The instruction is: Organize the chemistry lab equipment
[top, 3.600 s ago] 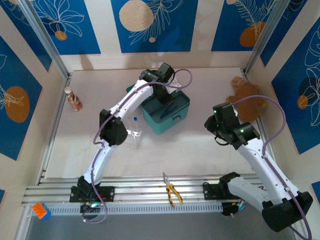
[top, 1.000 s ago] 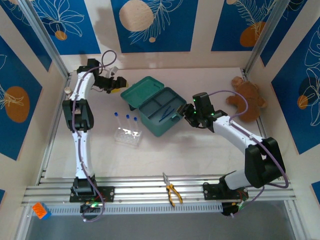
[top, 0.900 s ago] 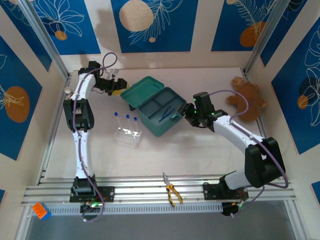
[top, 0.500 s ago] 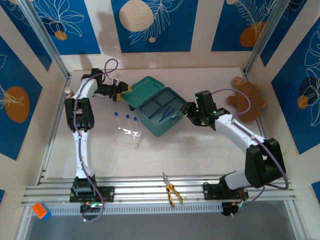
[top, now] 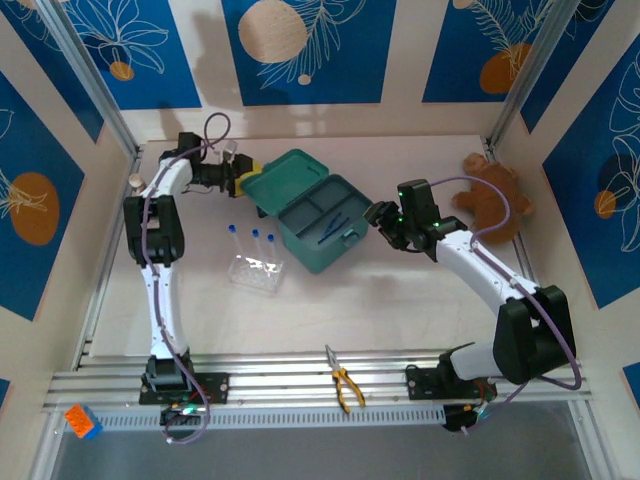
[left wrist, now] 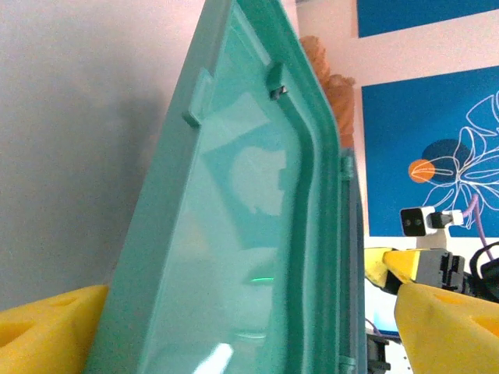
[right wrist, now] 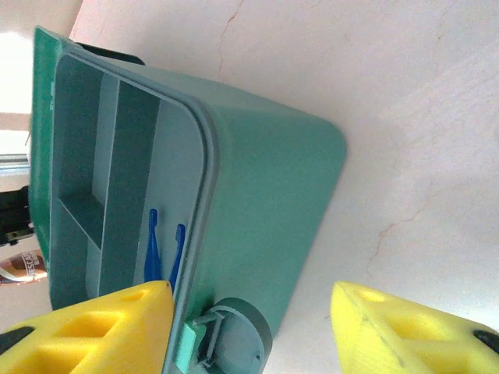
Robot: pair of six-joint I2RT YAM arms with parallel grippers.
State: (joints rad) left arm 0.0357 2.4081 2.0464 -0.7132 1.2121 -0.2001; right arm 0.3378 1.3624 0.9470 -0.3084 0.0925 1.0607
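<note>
Three blue-capped test tubes (top: 252, 238) stand upright in a clear rack (top: 256, 270) left of the open teal box (top: 318, 222). The box's raised lid (top: 283, 176) (left wrist: 234, 234) lies between the wide-apart yellow fingers (left wrist: 47, 331) of my left gripper (top: 246, 178) (left wrist: 249, 335), and the right-hand finger stands apart from it. My right gripper (top: 383, 218) (right wrist: 249, 327) is open astride the box's latch wall (right wrist: 265, 195), one finger over the inside and the other over bare table. Blue tweezers (right wrist: 162, 248) lie in a box compartment.
A brown plush toy (top: 494, 200) lies at the far right. Yellow-handled pliers (top: 343, 381) rest on the near rail. A small bottle (top: 135, 183) stands by the left wall behind the left arm. An orange and blue block (top: 82, 421) sits at the near left corner.
My left gripper has moved left from over the box onto the lid's edge. My right gripper has moved left to the box's latch side.
</note>
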